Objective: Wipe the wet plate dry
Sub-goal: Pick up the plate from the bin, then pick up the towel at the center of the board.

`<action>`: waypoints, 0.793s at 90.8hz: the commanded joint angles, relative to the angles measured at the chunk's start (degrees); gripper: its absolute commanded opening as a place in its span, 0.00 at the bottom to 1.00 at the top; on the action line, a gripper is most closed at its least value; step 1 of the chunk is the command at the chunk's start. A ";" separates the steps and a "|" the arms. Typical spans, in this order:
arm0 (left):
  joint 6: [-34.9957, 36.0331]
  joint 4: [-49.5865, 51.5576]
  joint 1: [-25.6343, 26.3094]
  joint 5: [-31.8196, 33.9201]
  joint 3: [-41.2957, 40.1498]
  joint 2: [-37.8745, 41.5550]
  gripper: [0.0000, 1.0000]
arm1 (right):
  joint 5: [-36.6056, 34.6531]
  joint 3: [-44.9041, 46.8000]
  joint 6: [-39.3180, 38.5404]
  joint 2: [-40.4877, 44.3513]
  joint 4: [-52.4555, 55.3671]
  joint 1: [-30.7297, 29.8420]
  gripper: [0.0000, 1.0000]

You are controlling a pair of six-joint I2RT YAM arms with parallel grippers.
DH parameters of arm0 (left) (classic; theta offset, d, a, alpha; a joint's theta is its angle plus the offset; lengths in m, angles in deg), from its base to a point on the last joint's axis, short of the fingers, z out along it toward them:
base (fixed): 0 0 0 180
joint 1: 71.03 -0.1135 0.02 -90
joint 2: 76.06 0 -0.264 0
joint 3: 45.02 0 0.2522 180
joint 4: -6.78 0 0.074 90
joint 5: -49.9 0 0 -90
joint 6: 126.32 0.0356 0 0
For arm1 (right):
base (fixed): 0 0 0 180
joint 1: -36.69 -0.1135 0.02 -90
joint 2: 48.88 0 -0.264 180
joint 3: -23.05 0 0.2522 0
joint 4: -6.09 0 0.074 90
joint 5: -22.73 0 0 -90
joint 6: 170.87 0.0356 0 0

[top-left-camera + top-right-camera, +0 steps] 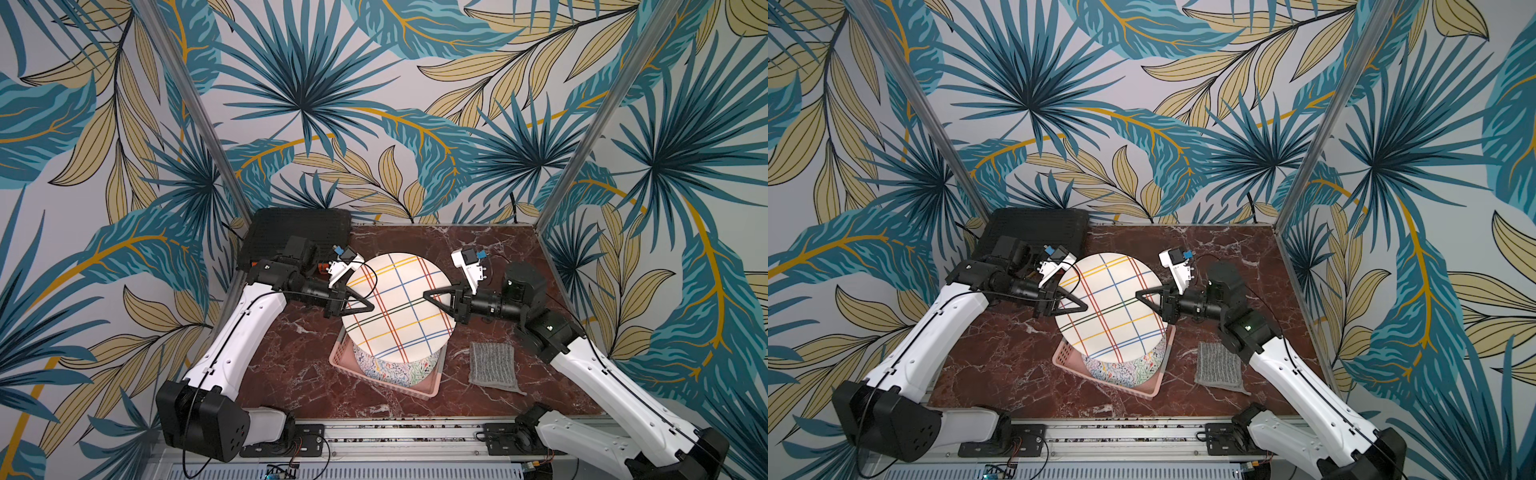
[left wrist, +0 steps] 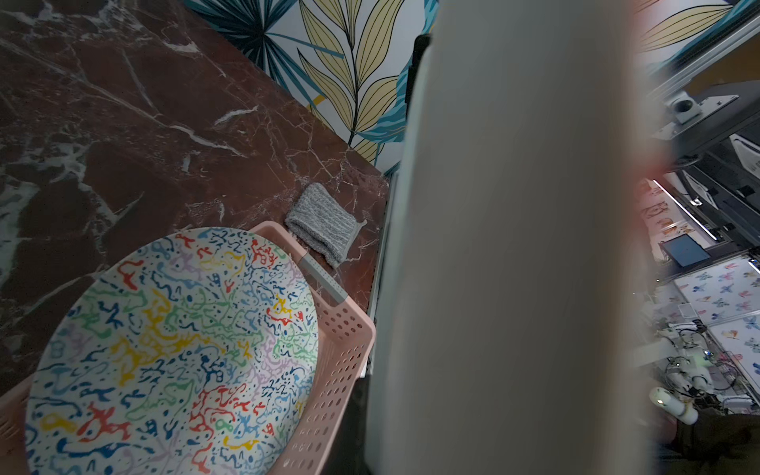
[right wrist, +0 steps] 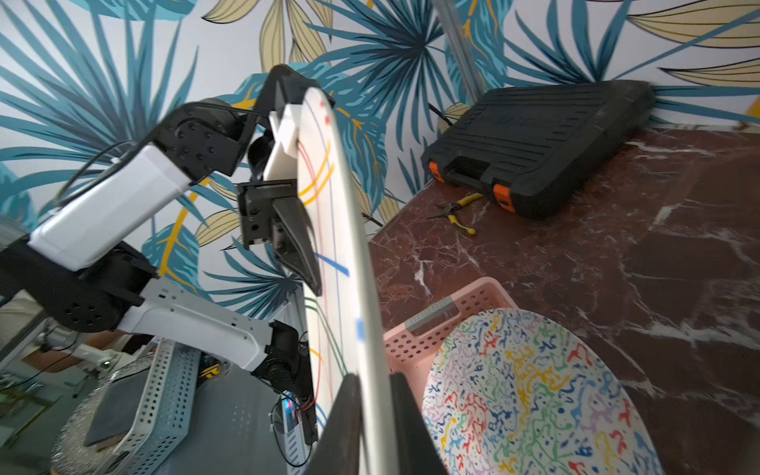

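Marble worktop (image 1: 291,353), I count 1 cloth (image 1: 492,365), 1 basket (image 1: 338,353), 2 plates: striped plate (image 1: 399,307) clamped by left fingers (image 1: 365,308), right fingers (image 1: 432,297) straddle opp. rim, grip unclear; squiggle plate (image 1: 390,370) beneath.

Cream on the plate (image 1: 399,307), crossed with a plaid of red, blue, yellow and green lines. Squiggles and dots in red, blue, yellow, green and lilac over the white other plate (image 2: 177,349). Pale pink perforated basket (image 2: 345,337). Grey ribbed cloth (image 1: 492,365). Red-brown marble table (image 1: 291,374), white-veined. Black case (image 3: 534,144), orange latches. Teal and yellow leaves across the walls (image 1: 374,83).
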 commanded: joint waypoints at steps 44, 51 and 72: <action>-8.60 -11.94 0.12 14.39 0.92 0.79 0.00 | -57.84 11.22 37.20 0.70 52.74 -0.52 0.63; -9.15 -12.49 0.12 14.18 0.58 0.71 0.00 | -58.45 15.59 42.05 1.51 52.27 -0.54 0.68; -9.57 -13.57 0.12 13.86 -0.63 1.03 0.00 | -58.38 24.97 42.99 3.32 38.50 -0.23 0.78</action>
